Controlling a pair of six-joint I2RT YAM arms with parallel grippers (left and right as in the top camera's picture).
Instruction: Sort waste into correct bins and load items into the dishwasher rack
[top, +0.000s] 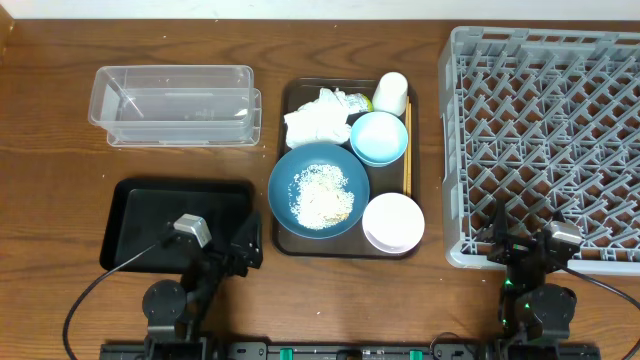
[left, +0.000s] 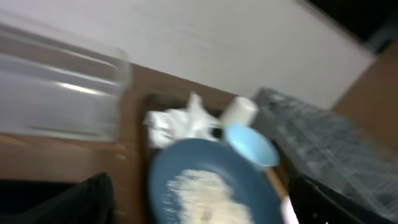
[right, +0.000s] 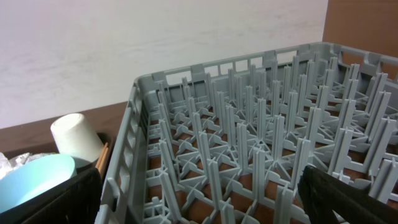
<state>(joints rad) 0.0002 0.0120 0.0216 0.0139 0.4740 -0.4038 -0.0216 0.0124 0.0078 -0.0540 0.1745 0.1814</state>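
A brown tray (top: 283, 150) holds a dark blue plate of rice (top: 318, 190), a white bowl (top: 393, 221), a light blue bowl (top: 379, 137), a white cup (top: 391, 93), a crumpled napkin (top: 318, 115) and chopsticks (top: 407, 155). My left gripper (top: 248, 243) is open near the table's front edge, just left of the plate. The blurred left wrist view shows the plate (left: 211, 186) beyond its spread fingers (left: 81, 202). My right gripper (top: 525, 240) is open at the front edge of the grey dishwasher rack (top: 545, 140), holding nothing; the rack's pegs (right: 249, 143) fill its wrist view.
A clear plastic bin (top: 175, 103) stands at the back left. A black bin (top: 180, 225) lies at the front left, beside my left gripper. In the right wrist view the cup (right: 74, 138) and light blue bowl (right: 34, 177) show left of the rack wall.
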